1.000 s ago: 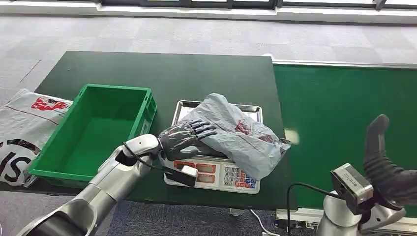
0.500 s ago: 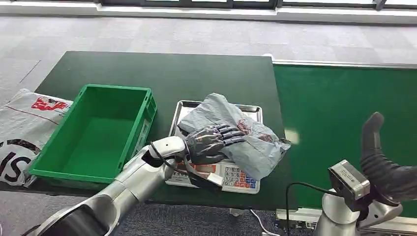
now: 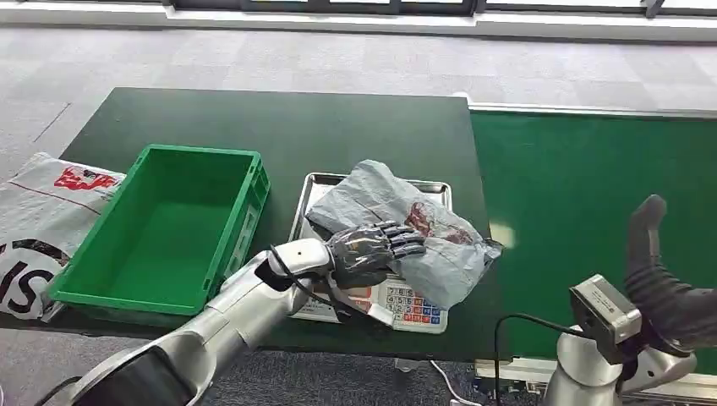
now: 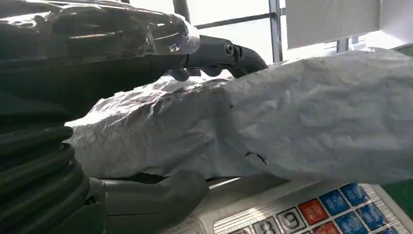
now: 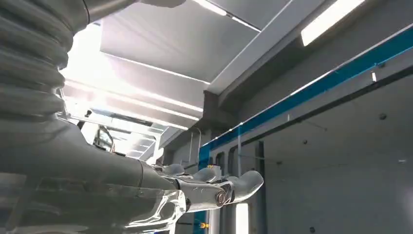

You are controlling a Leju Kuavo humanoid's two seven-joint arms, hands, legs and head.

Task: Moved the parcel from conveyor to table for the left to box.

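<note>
One grey parcel [image 3: 406, 228], red print unreadable, lying on one scale [image 3: 397, 304] on the dark table [image 3: 287, 127]; left hand [image 3: 368, 249] open around it, fingers over the top, thumb [image 4: 156, 195] beneath as the left wrist view shows, with keys 8 and 9; one green crate [image 3: 169, 228]; one white sack [image 3: 42, 220], red lettering unreadable; right hand [image 3: 664, 288] raised beside the conveyor [image 3: 592, 169], fingers extended, holding nothing.
</note>
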